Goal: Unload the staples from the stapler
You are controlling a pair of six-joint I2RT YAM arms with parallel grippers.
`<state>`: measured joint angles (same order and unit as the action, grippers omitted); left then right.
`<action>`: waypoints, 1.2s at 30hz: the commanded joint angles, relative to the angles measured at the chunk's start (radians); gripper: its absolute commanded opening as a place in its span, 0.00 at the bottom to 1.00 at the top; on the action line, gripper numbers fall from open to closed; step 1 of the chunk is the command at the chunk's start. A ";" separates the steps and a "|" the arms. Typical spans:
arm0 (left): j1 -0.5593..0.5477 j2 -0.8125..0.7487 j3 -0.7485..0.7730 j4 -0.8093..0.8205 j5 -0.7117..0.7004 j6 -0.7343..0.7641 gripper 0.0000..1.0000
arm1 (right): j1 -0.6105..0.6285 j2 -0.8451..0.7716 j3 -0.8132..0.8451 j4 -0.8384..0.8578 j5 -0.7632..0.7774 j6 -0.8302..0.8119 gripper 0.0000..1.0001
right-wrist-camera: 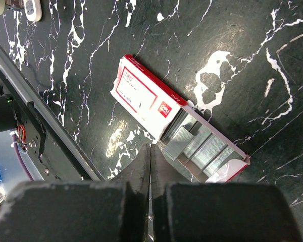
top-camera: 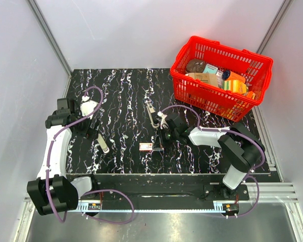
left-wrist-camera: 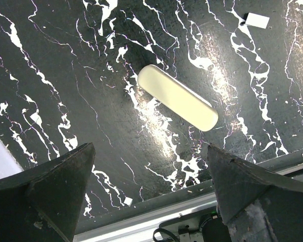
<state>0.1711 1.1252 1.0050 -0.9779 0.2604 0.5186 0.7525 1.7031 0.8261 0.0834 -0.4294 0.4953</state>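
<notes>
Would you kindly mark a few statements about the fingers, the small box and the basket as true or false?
1. The left fingers stand wide open. True.
2. The box is closed. False: its tray is slid out, showing staple strips.
3. The right fingers are shut. True.
4. The basket is empty. False: it holds packaged goods.
5. A cream oblong object lies on the table in the left wrist view. True.
</notes>
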 commanded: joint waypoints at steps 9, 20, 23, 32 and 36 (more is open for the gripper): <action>-0.001 -0.036 -0.008 0.021 -0.023 0.021 0.99 | -0.008 -0.065 -0.045 0.035 -0.014 0.017 0.00; -0.001 -0.044 -0.009 0.016 -0.024 0.023 0.99 | -0.010 -0.077 -0.061 0.015 0.023 0.023 0.00; -0.001 -0.050 -0.011 0.016 -0.027 0.024 0.99 | -0.008 -0.063 -0.050 0.015 0.023 0.022 0.00; -0.001 -0.048 -0.009 0.016 -0.027 0.024 0.99 | -0.007 -0.036 -0.021 0.009 0.032 0.020 0.00; -0.001 -0.053 -0.011 0.015 -0.029 0.027 0.99 | -0.008 -0.026 -0.008 0.007 0.044 0.020 0.00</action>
<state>0.1711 1.0939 0.9966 -0.9783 0.2489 0.5274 0.7517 1.6718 0.7765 0.0803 -0.4076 0.5186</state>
